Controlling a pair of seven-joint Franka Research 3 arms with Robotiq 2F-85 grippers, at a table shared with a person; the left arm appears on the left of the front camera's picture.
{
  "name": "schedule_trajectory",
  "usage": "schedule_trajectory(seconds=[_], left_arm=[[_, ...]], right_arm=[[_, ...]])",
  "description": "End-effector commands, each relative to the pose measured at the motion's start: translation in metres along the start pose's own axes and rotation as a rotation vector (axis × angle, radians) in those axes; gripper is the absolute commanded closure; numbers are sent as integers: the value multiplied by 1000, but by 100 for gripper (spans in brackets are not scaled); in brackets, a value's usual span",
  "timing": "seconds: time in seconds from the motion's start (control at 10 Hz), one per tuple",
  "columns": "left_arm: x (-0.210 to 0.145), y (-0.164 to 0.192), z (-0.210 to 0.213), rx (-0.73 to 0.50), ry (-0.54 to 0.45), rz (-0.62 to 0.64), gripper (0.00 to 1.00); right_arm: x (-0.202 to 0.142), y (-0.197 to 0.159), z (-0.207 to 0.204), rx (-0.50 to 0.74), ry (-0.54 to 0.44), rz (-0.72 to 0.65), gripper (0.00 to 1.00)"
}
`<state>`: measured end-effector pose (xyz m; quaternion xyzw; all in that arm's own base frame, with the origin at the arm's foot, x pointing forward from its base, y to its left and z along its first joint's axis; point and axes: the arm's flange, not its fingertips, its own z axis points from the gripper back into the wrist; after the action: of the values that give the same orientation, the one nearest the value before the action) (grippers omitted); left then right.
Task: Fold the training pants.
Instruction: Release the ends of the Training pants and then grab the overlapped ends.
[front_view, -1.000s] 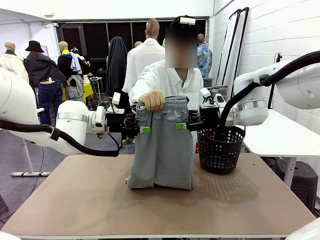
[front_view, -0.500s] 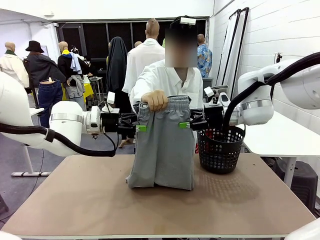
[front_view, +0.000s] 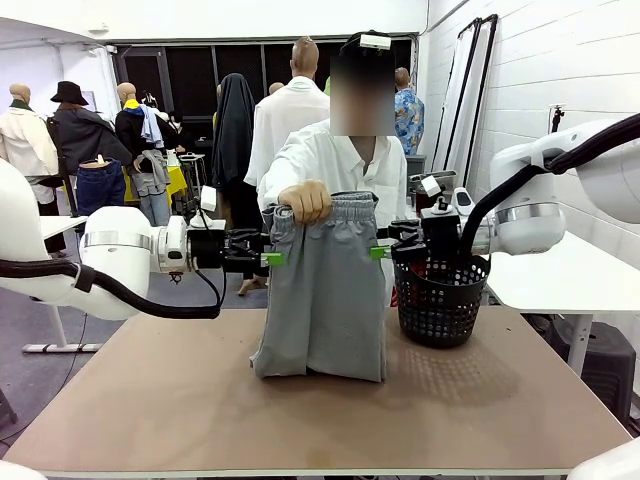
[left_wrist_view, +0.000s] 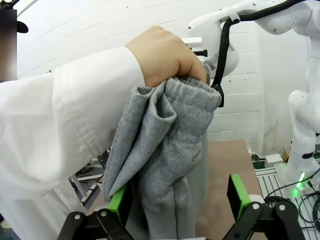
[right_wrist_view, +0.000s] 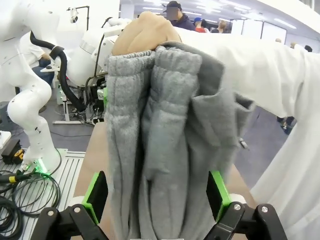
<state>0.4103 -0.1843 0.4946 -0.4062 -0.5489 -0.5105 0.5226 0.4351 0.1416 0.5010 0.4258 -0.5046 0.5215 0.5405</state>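
The training pants (front_view: 325, 300) are light grey and hang bunched from a person's hand (front_view: 305, 203), which grips the gathered waistband; their lower end rests on the table (front_view: 150, 400). My left gripper (front_view: 268, 258) stands open at the pants' left edge, just below the waistband. At the right edge, at the same height, my right gripper (front_view: 382, 252) is open too. In the left wrist view the grey cloth (left_wrist_view: 167, 150) hangs between the spread green pads (left_wrist_view: 118, 199) of the left gripper (left_wrist_view: 177, 200). The right wrist view has the folds (right_wrist_view: 165, 125) between the pads (right_wrist_view: 218, 192) of the right gripper (right_wrist_view: 156, 195).
A black mesh basket (front_view: 440, 300) stands on the table right of the pants, just under my right gripper. The person in a white shirt (front_view: 330, 160) stands at the far edge. The near half of the table is bare.
Both grippers have drawn outward, left to the left and right to the right, from over the pants to their edges. The person's hand still holds the waistband in the same place.
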Motion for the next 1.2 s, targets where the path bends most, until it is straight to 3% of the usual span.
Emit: schedule_trajectory(seconds=[0.0,0.7,1.1], left_arm=[[-2,-6,2,59,-16,-24,0],[-2,-7,28,148,-15,-61,0],[-3,-2,26,71,-28,-79,0]], right_arm=[[1,7,8,-43,-6,-19,0],[3,9,11,-65,-23,-36,0],[4,12,5,17,-30,-85,0]])
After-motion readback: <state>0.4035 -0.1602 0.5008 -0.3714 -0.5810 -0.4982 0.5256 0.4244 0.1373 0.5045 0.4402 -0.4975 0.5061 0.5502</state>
